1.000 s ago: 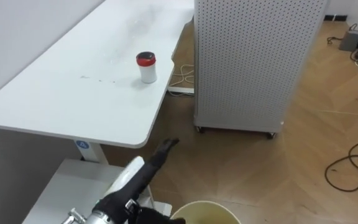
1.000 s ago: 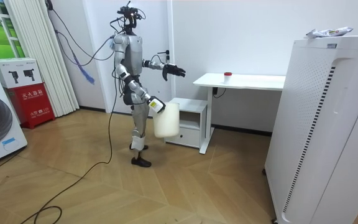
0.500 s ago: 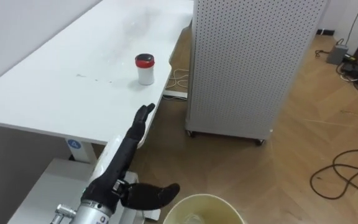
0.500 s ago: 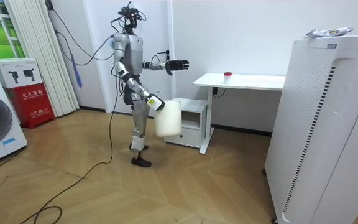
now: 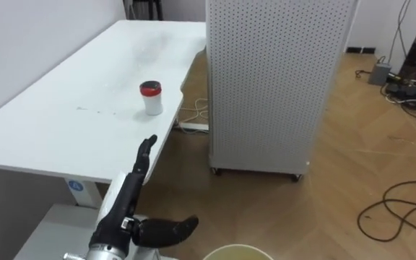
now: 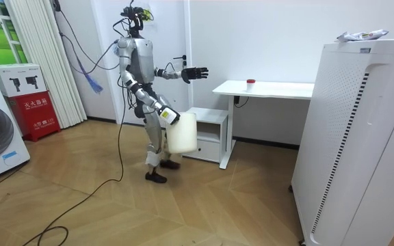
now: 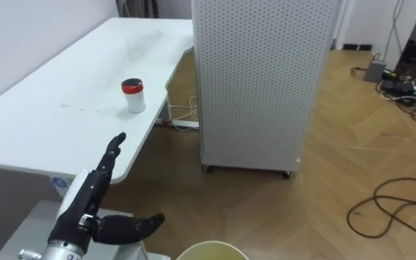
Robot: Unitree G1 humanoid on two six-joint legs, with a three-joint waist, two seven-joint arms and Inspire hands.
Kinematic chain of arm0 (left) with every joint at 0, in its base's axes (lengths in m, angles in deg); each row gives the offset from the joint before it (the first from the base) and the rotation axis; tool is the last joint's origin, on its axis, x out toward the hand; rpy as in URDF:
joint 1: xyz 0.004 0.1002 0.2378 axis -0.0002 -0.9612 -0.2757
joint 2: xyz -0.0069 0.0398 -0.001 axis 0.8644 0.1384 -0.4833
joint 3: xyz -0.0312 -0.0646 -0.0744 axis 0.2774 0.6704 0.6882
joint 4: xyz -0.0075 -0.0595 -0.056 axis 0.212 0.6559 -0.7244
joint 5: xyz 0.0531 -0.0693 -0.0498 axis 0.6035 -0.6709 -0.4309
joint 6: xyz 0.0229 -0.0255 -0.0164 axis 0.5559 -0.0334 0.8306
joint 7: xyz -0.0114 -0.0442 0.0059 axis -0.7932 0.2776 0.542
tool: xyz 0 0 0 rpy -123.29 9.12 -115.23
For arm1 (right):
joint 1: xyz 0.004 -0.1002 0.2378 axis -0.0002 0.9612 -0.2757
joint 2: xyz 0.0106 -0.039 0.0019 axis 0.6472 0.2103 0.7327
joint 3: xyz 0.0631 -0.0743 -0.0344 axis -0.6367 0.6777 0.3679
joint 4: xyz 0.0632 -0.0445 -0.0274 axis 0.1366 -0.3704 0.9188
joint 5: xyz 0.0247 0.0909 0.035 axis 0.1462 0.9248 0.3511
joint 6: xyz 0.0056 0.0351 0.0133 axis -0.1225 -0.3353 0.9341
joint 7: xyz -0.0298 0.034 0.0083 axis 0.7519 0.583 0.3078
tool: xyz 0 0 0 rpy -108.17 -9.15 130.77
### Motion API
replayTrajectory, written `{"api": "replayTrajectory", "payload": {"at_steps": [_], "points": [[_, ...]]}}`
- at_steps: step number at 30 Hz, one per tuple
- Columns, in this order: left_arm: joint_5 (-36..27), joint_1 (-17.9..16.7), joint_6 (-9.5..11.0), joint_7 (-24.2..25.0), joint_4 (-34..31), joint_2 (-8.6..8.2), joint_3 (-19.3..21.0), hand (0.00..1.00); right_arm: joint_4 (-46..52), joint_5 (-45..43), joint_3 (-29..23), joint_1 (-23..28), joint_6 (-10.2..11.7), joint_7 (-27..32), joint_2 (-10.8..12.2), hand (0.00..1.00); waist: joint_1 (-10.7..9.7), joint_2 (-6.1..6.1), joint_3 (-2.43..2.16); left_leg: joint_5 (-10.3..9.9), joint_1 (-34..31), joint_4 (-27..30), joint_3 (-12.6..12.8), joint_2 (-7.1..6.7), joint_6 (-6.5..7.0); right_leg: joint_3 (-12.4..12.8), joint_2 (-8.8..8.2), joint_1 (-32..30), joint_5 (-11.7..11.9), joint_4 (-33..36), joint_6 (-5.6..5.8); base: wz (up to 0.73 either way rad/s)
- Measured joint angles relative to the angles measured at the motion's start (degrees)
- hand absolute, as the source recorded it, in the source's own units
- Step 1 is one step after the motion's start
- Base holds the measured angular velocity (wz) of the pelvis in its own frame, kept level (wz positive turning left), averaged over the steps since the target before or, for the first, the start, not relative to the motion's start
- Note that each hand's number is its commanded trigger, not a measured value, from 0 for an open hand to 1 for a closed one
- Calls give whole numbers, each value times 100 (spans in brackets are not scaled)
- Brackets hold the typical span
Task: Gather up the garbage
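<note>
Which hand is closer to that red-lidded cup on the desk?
Left. The left hand stretches open toward the cup, short of it; the right hand hangs low at the white bin.

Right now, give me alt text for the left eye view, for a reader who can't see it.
The robot's open left hand stretches toward a small white container with a red lid on a white desk. A white perforated cabinet stands beside the desk, and the rim of a pale bin shows at the bottom edge.
</note>
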Motion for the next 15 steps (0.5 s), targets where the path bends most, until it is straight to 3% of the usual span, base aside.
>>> {"api": "replayTrajectory", "payload": {"at_steps": [1,2,3,4,5,6,8,9,11,13,15], "points": [[-34,-7,0,-18,15,2,29,0,0,-7,4,41,-23,28,6,100,59,40,-22,340,-150,-733,-13,-40,3,1,-4,-11,-105,94,3,-48],[-64,-2,1,-19,16,7,36,0,0,-10,10,71,-35,35,19,100,97,48,-34,538,-199,-1022,-20,-44,30,7,-5,-40,-186,171,25,-42],[-73,-3,3,-25,24,3,45,0,10,-12,14,138,-82,35,43,100,140,30,-56,900,-257,-1453,-94,-70,39,91,-25,-41,-374,358,64,-34],[-70,-18,5,-24,58,2,44,0,16,-22,14,213,-94,28,61,100,144,30,-122,1276,-232,-1573,-160,-131,40,164,-57,-49,-566,517,138,-28],[-73,-22,5,-23,59,3,47,0,29,-29,13,234,-94,22,66,100,135,53,-156,1434,-204,-1570,-171,-172,73,173,-77,-45,-649,563,186,-11],[-74,-22,5,-24,60,10,47,0,33,-48,11,256,-96,18,78,100,102,-2,-154,1612,-154,-1565,-151,-260,185,127,-136,-9,-756,627,305,0],[-71,-71,6,-24,58,5,43,0,30,-47,4,288,-95,35,60,100,86,-55,-141,1818,-89,-1438,-98,-368,339,50,-264,113,-830,608,402,-7],[-86,-74,6,-24,59,10,50,0,28,-49,-3,284,-95,85,57,100,101,-95,-118,1670,-99,-1238,-9,-422,519,53,-355,193,-905,598,437,-16],[-227,-64,9,-26,57,9,54,0,79,-138,-4,275,-95,149,46,100,120,-122,-102,1381,-161,-882,84,-479,584,75,-483,307,-1024,588,484,-13],[-314,-44,24,-22,44,17,54,0,95,-135,4,274,-95,111,48,100,145,-145,-88,909,-233,-346,189,-517,634,103,-617,496,-1208,591,537,-6],[-314,-42,32,-19,25,36,69,0,108,-172,4,272,-98,77,49,100,157,-196,-88,585,-238,-74,238,-591,662,135,-712,637,-1354,619,592,-5]]}}
